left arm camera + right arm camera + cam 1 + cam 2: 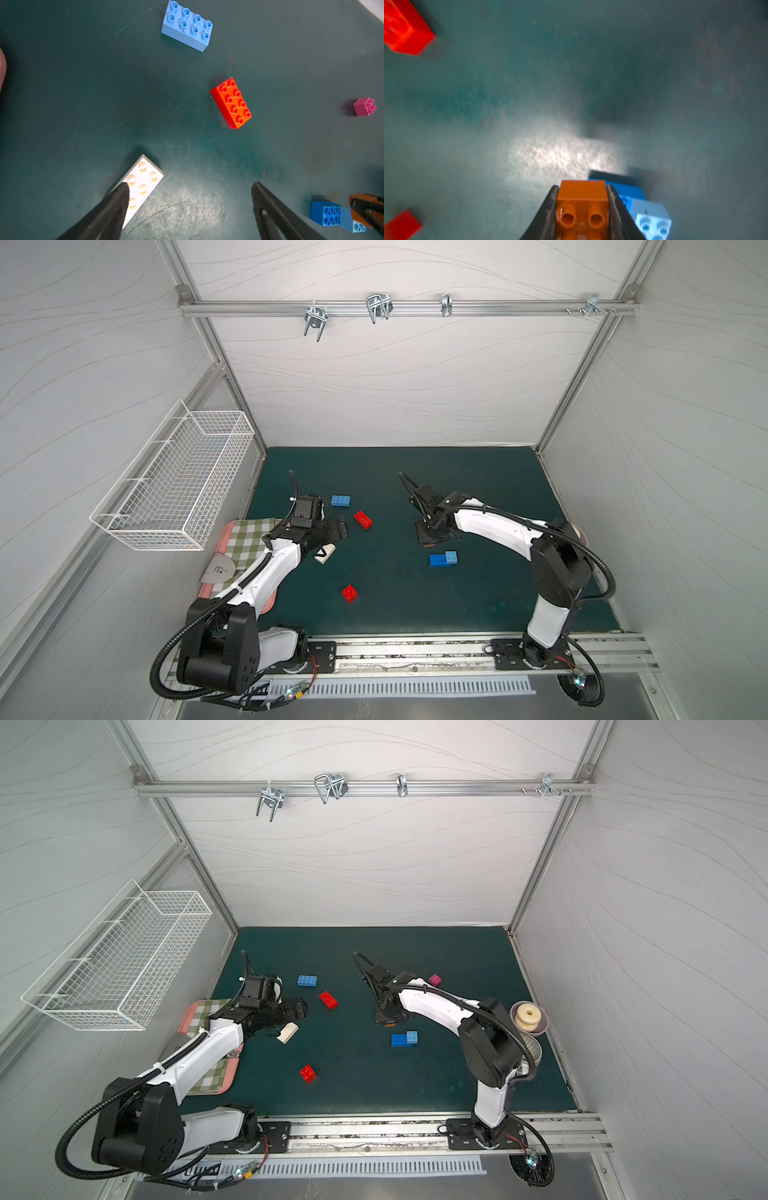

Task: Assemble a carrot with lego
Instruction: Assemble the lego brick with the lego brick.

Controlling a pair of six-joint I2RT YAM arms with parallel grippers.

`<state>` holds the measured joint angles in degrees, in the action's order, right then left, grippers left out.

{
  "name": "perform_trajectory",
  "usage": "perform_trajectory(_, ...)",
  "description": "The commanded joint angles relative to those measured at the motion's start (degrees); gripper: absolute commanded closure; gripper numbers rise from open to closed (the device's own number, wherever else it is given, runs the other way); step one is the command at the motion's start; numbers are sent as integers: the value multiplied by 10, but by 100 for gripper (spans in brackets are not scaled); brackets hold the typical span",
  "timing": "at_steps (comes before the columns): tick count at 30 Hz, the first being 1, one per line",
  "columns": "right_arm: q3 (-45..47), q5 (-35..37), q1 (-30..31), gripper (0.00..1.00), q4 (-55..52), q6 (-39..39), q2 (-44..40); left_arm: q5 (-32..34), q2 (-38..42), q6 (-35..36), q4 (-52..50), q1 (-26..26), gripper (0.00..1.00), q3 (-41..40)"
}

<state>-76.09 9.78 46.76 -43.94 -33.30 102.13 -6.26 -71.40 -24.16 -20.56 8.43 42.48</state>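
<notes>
Clamping an orange brick (582, 204), the right gripper (581, 187) sits at 11 o'clock of the blue brick pair (437, 560), with the left gripper (190, 184) spread over the white brick (145, 178).

Pale wavy walls (395, 385), dark-green mat (478, 472)

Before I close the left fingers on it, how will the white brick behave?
Likely stiff: the white brick looks like hard moulded plastic. It lies flat, studs up, on the mat, so it should slide or pivot rather than roll or tip. Its smooth sides may slip if pinched off-centre.
</notes>
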Motion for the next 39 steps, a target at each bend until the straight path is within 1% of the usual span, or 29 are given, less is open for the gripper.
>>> perform_trajectory(1, 22, 25, 11, 75, -23, -48, -27, 4, 9, -1, -1, 2, 8, 1)
perform_trajectory(9, 51, 23, 36, 77, -8, -84, -14, 3, 11, -1, -3, 2, 8, 0)
perform_trajectory(13, 65, 24, 39, 79, 2, -97, -10, 3, 13, -1, -4, 4, 8, -1)
perform_trajectory(35, 93, 57, 61, 88, 47, -108, 15, 5, 12, -2, -3, 4, 8, 0)
perform_trajectory(39, 98, 55, 63, 92, 45, -113, 23, 5, 12, -2, -3, 5, 8, 0)
